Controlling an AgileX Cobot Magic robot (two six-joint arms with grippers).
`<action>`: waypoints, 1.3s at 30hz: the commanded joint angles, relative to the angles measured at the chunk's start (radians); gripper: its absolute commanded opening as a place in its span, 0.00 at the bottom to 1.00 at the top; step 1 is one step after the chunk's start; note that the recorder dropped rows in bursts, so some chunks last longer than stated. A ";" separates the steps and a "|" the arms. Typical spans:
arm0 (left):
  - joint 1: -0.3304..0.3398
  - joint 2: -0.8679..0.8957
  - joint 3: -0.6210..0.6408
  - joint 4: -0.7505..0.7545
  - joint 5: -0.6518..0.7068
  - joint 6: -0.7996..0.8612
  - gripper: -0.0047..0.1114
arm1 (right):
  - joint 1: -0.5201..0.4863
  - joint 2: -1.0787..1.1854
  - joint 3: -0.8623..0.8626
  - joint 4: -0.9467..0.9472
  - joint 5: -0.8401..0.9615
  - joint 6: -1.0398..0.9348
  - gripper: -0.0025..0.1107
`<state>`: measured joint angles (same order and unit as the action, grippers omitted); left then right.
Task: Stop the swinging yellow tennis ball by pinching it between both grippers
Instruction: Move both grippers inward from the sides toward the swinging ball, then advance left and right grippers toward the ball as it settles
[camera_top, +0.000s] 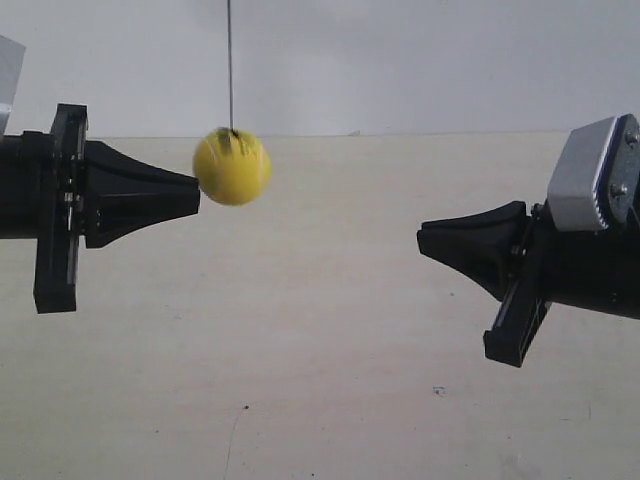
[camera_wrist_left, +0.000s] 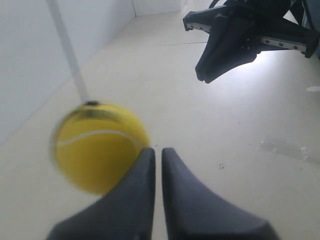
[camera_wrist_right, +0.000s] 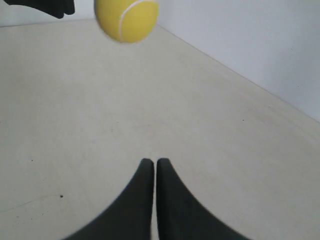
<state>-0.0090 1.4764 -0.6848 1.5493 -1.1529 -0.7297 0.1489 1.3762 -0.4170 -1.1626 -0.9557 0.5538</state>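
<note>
The yellow tennis ball (camera_top: 232, 167) hangs on a thin string (camera_top: 230, 60) and is blurred with motion. It sits right at the tip of my left gripper (camera_top: 195, 196), the arm at the exterior view's left; whether they touch I cannot tell. In the left wrist view the ball (camera_wrist_left: 97, 147) lies just beside and beyond the shut left gripper (camera_wrist_left: 157, 150). My right gripper (camera_top: 422, 240) is far from the ball, tilted, with its tip lower than the ball. In the right wrist view the right gripper (camera_wrist_right: 150, 161) is shut and the ball (camera_wrist_right: 126, 19) is far ahead.
A pale beige tabletop (camera_top: 320, 380) lies under both arms, with a white wall (camera_top: 420, 60) behind. The right gripper head (camera_wrist_left: 230, 45) shows across from the left wrist camera. The left gripper's black head (camera_wrist_right: 50, 6) peeks in at the right wrist view's edge.
</note>
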 joint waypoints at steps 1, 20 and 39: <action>-0.003 0.002 -0.005 -0.002 -0.007 -0.014 0.08 | -0.001 0.014 -0.033 0.026 0.016 -0.005 0.02; -0.064 0.080 -0.081 0.003 -0.030 -0.012 0.08 | -0.001 0.122 -0.065 0.027 -0.108 -0.040 0.02; -0.082 0.089 -0.088 0.003 0.051 -0.010 0.08 | -0.001 0.122 -0.134 0.012 -0.097 -0.029 0.02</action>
<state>-0.0824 1.5642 -0.7670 1.5531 -1.1033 -0.7393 0.1489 1.5004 -0.5459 -1.1487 -1.0376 0.5364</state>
